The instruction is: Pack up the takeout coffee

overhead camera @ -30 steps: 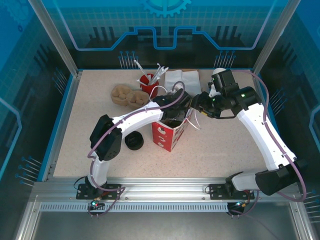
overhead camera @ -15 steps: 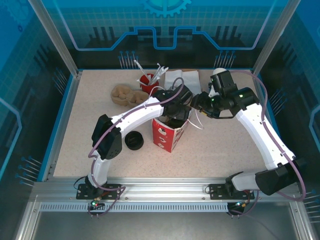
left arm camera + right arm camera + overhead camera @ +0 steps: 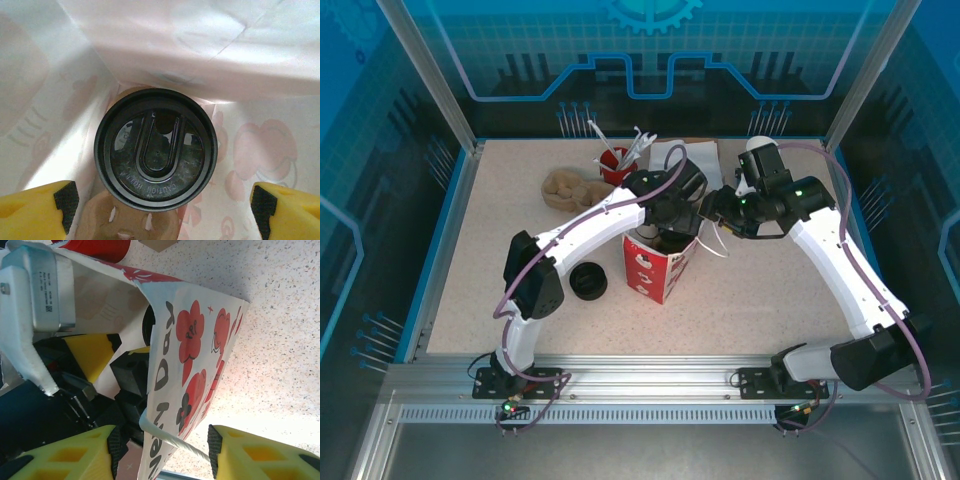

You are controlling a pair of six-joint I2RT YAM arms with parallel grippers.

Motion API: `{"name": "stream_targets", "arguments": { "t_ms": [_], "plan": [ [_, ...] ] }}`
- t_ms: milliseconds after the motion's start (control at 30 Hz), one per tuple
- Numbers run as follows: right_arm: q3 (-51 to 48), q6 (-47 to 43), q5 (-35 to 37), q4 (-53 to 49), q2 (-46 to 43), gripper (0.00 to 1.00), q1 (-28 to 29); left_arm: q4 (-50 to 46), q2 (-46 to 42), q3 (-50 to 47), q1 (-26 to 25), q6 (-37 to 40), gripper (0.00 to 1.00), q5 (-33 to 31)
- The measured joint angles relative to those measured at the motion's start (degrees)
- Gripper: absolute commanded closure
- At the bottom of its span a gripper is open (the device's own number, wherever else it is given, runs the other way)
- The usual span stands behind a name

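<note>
Dark brown paper cup with black plastic lid [image 3: 156, 150] stands upright inside red-and-white paper bag [image 3: 655, 272] | directly below my left gripper [image 3: 164, 202], jaws released wide either side | my right gripper [image 3: 162, 450] half-open astride bag wall

Robotics lab test cell. You worked inside an enclosure framed by aluminium posts [image 3: 428, 75] and walled with blue panels [image 3: 520, 45] bearing a gear emblem [image 3: 652, 12] and circuit-trace graphics. Your white left arm [image 3: 590, 222] and right arm [image 3: 845, 265] stood bolted to an aluminium rail [image 3: 650, 375] at the speckled tabletop's [image 3: 770, 295] near edge.
</note>
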Motion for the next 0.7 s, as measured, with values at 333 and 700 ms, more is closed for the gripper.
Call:
{"name": "stream_targets", "arguments": {
  "t_ms": [333,700],
  "plan": [
    [0.0,-0.5,0.7,0.5,0.3,0.48,0.0,-2.9,-0.3,2.6,0.0,-0.5,0.11,-0.4],
    [0.0,-1.5,1.0,0.5,0.3,0.48,-0.1,-5.7,-5.6,7.6,-0.4,-2.0,0.12,-4.8]
  ]
}}
